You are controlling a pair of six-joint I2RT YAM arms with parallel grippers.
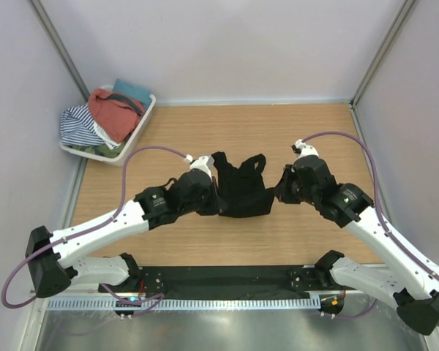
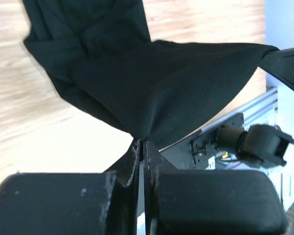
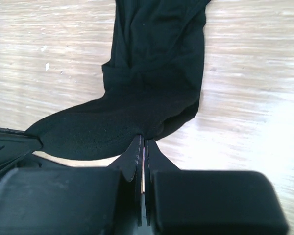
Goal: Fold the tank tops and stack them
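From above, the black tank top [image 1: 241, 191] is seen stretched over the desk [image 1: 293, 241] between both arms; in the left wrist view its edge is pinched by the closed left jaws, and in the right wrist view by the closed right jaws, so thinly that uneven pulling could free it.

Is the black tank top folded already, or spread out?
Not folded: the black tank top hangs stretched between the left gripper and the right gripper, each shut on a corner, its straps bunched at the far end.

Two claws [image 1: 218, 199] [image 1: 276, 191], one top [image 1: 243, 189], one basket [image 1: 141, 126]
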